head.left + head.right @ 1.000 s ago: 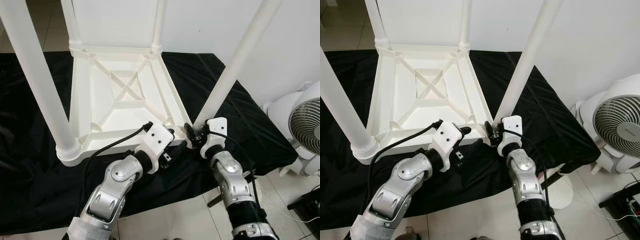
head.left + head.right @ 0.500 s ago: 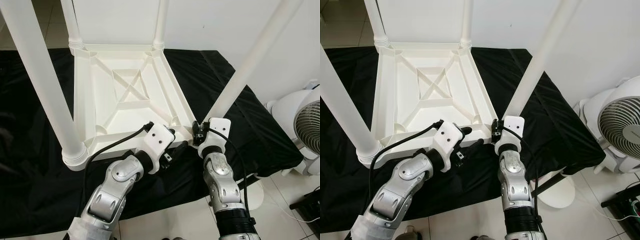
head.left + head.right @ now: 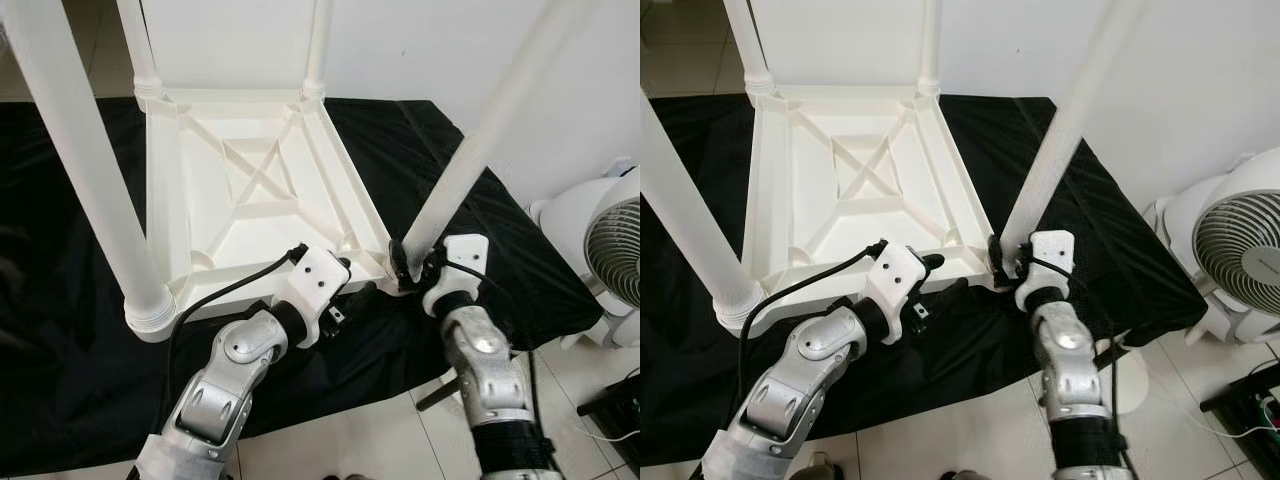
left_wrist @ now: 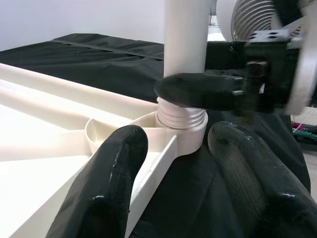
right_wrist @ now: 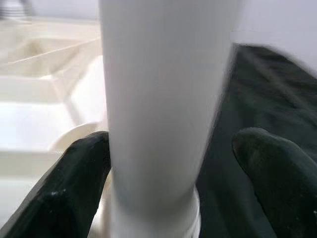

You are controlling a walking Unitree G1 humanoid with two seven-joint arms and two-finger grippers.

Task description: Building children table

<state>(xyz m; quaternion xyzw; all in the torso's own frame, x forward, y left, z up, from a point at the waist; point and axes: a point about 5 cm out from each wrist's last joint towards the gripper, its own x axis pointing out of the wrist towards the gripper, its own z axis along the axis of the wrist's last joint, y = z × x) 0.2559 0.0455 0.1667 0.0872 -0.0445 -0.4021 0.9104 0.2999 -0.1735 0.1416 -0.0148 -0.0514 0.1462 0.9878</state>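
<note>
Reaching forward from low in our view, our left gripper [image 3: 352, 296] sits at the near edge of the upturned white table top [image 3: 255, 195], its fingers [image 4: 106, 193] spread wide with the rim between them, one over the ribbed underside and one over the black cloth [image 3: 60, 330]. Our right gripper [image 3: 412, 268] is bent in toward the near right corner, its fingers [image 5: 74, 183] apart on either side of the near right leg [image 3: 480, 150]; one rests against it, the other stands off.

That leg leans away to the right, its threaded foot sitting in the corner socket [image 4: 182, 130]. Farther left, the near left leg [image 3: 85, 160] stands in its collar. Beyond, two more legs [image 3: 318, 45] rise at the far corners. A white fan [image 3: 612, 255] stands on the tiled floor [image 3: 370, 440] to the right.
</note>
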